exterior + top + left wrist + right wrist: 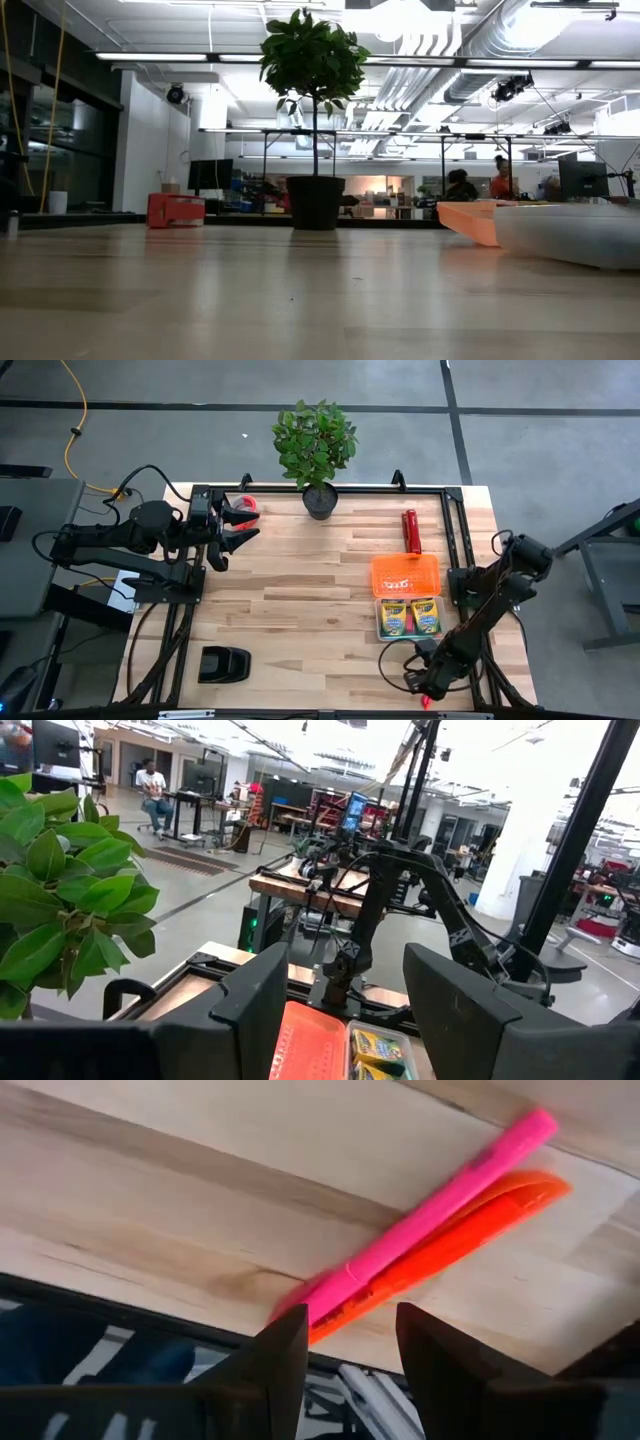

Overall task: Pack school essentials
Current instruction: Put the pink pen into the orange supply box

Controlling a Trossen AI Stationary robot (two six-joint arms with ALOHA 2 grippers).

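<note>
Between the parted fingers of the right gripper [348, 1342], low at the table's near edge, lie the pink marker [440, 1196] and orange marker [480, 1220], touching side by side. Light, stiff and slick, they probably suit a mid-barrel pinch. The left gripper [238, 525] waits open.

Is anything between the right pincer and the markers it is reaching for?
Nothing visible. The right pincer is open at the table's near right edge, its fingers framing the near end of the pink and orange markers, with only bare table around them. The left pincer waits at the far left.
</note>
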